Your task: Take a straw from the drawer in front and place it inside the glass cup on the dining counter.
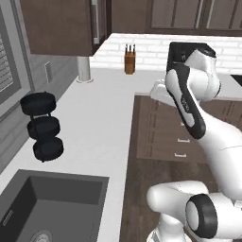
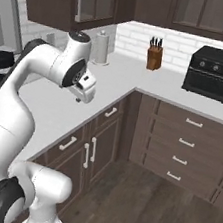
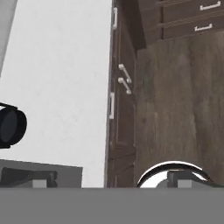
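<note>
With the gripper (image 2: 84, 90) spread wide above the floor in front of the pale surface (image 2: 58, 110) and the drawer (image 2: 108, 112) beneath that surface's edge shut, straw unseen and presumably inside, a descent from here would go down over the floor instead of catching the drawer's handle.

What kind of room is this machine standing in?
A rendered home kitchen, by the look of it: a knife block and a black countertop oven on the pale worktop, plus a dark sink.
</note>
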You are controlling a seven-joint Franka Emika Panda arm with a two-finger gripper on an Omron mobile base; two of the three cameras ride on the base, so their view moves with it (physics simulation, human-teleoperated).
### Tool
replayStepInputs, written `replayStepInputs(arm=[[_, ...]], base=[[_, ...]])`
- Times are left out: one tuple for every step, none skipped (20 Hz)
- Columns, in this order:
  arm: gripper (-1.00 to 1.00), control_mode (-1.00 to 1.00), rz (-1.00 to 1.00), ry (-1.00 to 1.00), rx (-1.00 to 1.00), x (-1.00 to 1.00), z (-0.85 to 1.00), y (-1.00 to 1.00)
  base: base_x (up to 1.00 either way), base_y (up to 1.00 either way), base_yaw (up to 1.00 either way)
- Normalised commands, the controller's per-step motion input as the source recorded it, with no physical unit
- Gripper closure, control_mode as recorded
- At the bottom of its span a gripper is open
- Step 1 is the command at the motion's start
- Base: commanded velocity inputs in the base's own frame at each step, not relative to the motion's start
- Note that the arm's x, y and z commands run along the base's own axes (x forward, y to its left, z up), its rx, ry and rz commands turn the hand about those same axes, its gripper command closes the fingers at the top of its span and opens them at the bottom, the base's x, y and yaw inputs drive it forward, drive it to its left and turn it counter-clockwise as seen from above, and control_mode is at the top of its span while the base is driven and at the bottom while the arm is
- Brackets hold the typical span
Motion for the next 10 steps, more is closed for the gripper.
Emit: replayStepInputs(arm=[[-1.00, -1.00, -0.11, 0.09, 0.41, 0.03, -0.03, -0.87], [-1.00, -1.00, -0.09, 0.09, 0.43, 0.02, -0.11, -0.94], [-1.00, -1.00, -0.06, 0.09, 0.47, 0.04, -0.22, -0.99], [-1.00, -1.00, -0.04, 0.09, 0.48, 0.03, -0.26, -0.99], [-1.00, -1.00, -0.02, 0.05, 0.49, 0.03, -0.37, -1.00], [-1.00, -1.00, 0.00, 0.00, 0.49, 0.06, -0.44, -0.93], [-1.00, -1.00, 0.00, 0.00, 0.49, 0.09, -0.52, -0.80], [-1.00, -1.00, 0.00, 0.00, 0.49, 0.14, -0.54, -0.73], [-1.00, -1.00, 0.00, 0.00, 0.45, 0.15, -0.65, -0.54], [-1.00, -1.00, 0.00, 0.00, 0.42, 0.21, -0.66, -0.41]], base=[[0.00, 0.00, 0.00], [0.00, 0.00, 0.00], [0.00, 0.00, 0.00], [0.00, 0.00, 0.00], [0.00, 0.00, 0.00], [0.00, 0.00, 0.00], [0.00, 0.00, 0.00], [0.00, 0.00, 0.00], [0.00, 0.00, 0.00], [0.00, 0.00, 0.00]])
